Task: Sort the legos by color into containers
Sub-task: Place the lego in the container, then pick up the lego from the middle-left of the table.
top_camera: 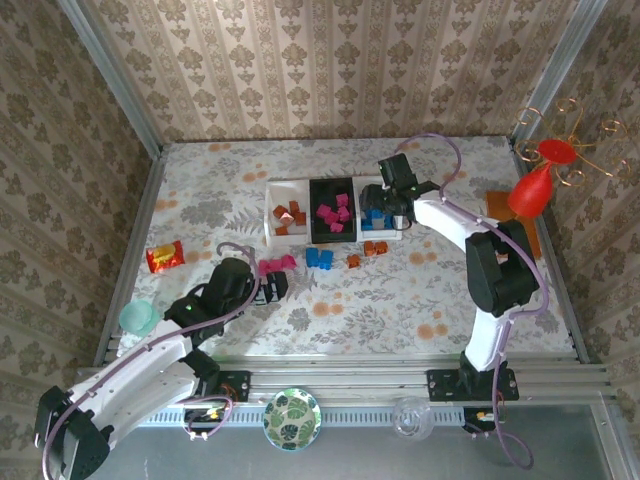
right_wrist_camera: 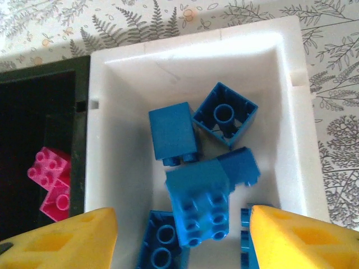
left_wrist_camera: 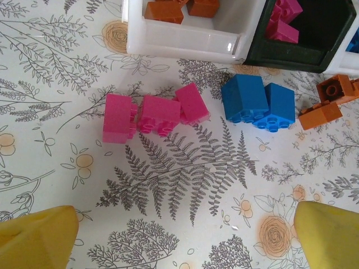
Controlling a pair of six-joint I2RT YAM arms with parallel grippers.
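- Flowery-print desk, patterned wallpaper all round. The trays sit in a row toward the back, I'd guess so both arms can reach them.
- The left claw hangs wide open with nothing in it, right above three pink legos lying loose on the desk. Looks to me like it's lining up a pick.
- Just behind those, the white tray holds orange bricks. The black tray pressed against it holds pink ones, so one colour per tray.
- Two blue legos and a few orange legos wait unsorted in front of the trays.
- The right claw hovers over the second white tray. Its fingers stand apart with a gap either side of a blue brick, so it's not gripping anything. That brick sits among the other blues.
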